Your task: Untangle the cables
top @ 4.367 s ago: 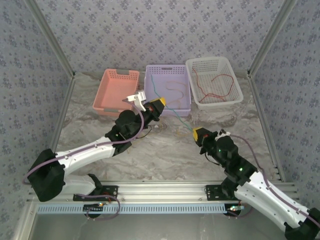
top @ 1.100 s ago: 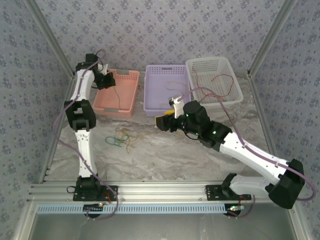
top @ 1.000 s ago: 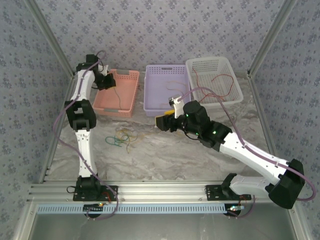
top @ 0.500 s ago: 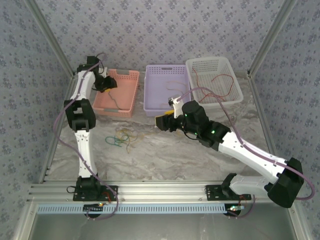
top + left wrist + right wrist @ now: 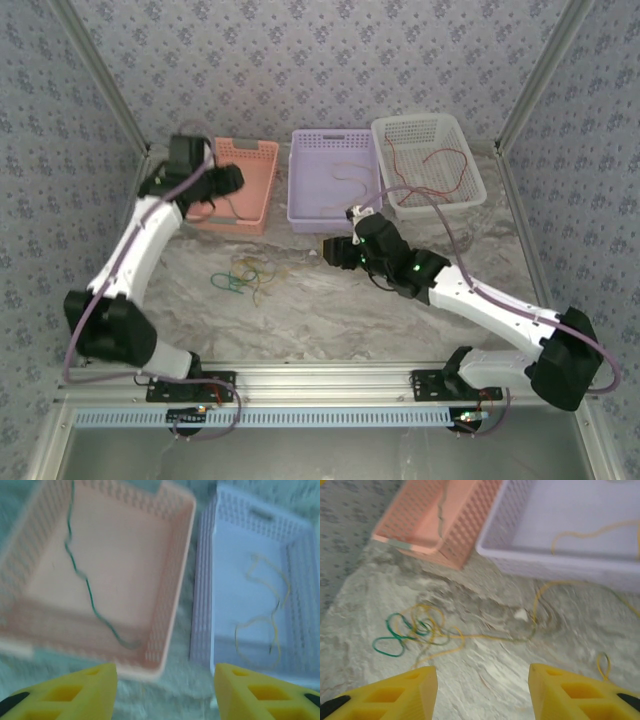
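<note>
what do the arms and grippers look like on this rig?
The left arm and right arm have white links, black joint housings and a mauve-grey hose trailing alongside. The left gripper and right gripper have yellow wedge-shaped fingers with rectangular cut-outs and black patches.

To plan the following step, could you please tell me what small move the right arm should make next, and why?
Probably ease the right gripper forward and down toward the tangle of green and yellow cables on the table. Its jaws stand open and empty, the tangle lies ahead in its wrist view, and one green cable lies alone in the pink basket.
</note>
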Robot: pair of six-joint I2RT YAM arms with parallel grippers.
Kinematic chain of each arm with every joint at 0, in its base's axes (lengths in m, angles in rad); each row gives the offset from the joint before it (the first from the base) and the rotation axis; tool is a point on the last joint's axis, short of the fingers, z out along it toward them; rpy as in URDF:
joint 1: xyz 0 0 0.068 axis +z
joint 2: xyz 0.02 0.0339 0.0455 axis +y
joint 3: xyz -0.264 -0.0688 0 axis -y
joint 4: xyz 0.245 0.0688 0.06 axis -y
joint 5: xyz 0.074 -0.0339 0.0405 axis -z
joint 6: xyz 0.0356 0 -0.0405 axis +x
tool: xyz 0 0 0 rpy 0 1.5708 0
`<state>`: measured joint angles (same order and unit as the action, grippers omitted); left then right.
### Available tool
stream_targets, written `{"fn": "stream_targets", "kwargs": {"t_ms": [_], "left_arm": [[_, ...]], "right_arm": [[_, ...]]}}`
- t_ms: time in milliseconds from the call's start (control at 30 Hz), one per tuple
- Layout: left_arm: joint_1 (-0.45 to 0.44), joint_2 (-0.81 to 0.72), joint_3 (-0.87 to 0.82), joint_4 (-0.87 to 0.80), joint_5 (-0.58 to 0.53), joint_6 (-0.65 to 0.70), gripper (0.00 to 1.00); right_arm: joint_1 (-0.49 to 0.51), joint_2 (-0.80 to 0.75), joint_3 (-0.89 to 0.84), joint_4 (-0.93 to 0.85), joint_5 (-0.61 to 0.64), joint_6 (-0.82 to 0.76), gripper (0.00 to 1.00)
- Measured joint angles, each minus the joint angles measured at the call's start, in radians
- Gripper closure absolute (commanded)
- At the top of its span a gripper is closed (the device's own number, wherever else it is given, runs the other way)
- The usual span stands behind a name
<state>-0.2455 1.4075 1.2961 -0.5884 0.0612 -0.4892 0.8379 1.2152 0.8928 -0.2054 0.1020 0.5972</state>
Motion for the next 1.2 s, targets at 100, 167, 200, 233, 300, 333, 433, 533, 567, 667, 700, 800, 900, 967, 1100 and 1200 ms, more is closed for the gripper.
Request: {"fn": "stream_targets", "kwargs": {"t_ms": [100,167,200,233,300,333,433,533,567,667,700,800,900,967,1100,1200], "left_arm": [[-0.135,-0.079,-0.237,0.021,-0.035,-0.098,0.45],[-0.219,-0.101,-0.365,0.039,-0.053,-0.167,0.44],[-0.256,-0.115,-0.426,0.048,-0.061,-0.203,0.42],[-0.282,-0.133,-0.475,0.053,-0.07,-0.232,0.41],[-0.312,-0.176,-0.546,0.048,-0.096,-0.281,0.41],[-0.314,-0.195,-0.564,0.044,-0.108,-0.296,0.41],[-0.313,-0.258,-0.592,0.048,-0.141,-0.332,0.39],[-0.313,-0.305,-0.608,0.063,-0.151,-0.351,0.37],[-0.313,-0.313,-0.612,0.069,-0.153,-0.357,0.37],[-0.313,-0.301,-0.613,0.071,-0.164,-0.361,0.34],[-0.313,-0.29,-0.613,0.07,-0.175,-0.362,0.33],[-0.304,-0.257,-0.613,0.071,-0.193,-0.36,0.36],[-0.281,-0.251,-0.622,0.098,-0.193,-0.361,0.39],[-0.27,-0.251,-0.629,0.108,-0.204,-0.362,0.39],[-0.265,-0.264,-0.653,0.116,-0.231,-0.361,0.39],[-0.262,-0.307,-0.682,0.114,-0.238,-0.361,0.4]], "right_arm": [[-0.027,0.001,-0.06,-0.028,0.016,0.07,0.46],[-0.057,0.002,-0.091,-0.045,0.017,0.103,0.46],[-0.07,0.005,-0.104,-0.051,0.024,0.117,0.45],[-0.075,0.009,-0.111,-0.055,0.028,0.126,0.45],[-0.076,0.029,-0.115,-0.068,0.043,0.14,0.42],[-0.077,0.039,-0.115,-0.074,0.046,0.143,0.41],[-0.104,0.066,-0.115,-0.095,0.051,0.143,0.42],[-0.142,0.106,-0.114,-0.097,0.044,0.125,0.44],[-0.149,0.131,-0.111,-0.098,0.039,0.118,0.45],[-0.148,0.225,-0.088,-0.097,0.02,0.097,0.46],[-0.146,0.254,-0.08,-0.095,0.014,0.093,0.48],[-0.114,0.293,-0.053,-0.109,0.041,0.083,0.46],[-0.012,0.288,0.003,-0.132,0.104,0.087,0.47],[0.061,0.286,0.051,-0.146,0.148,0.1,0.45],[0.156,0.323,0.196,-0.209,0.248,0.126,0.43],[0.135,0.447,0.335,-0.242,0.29,0.137,0.43]]}}
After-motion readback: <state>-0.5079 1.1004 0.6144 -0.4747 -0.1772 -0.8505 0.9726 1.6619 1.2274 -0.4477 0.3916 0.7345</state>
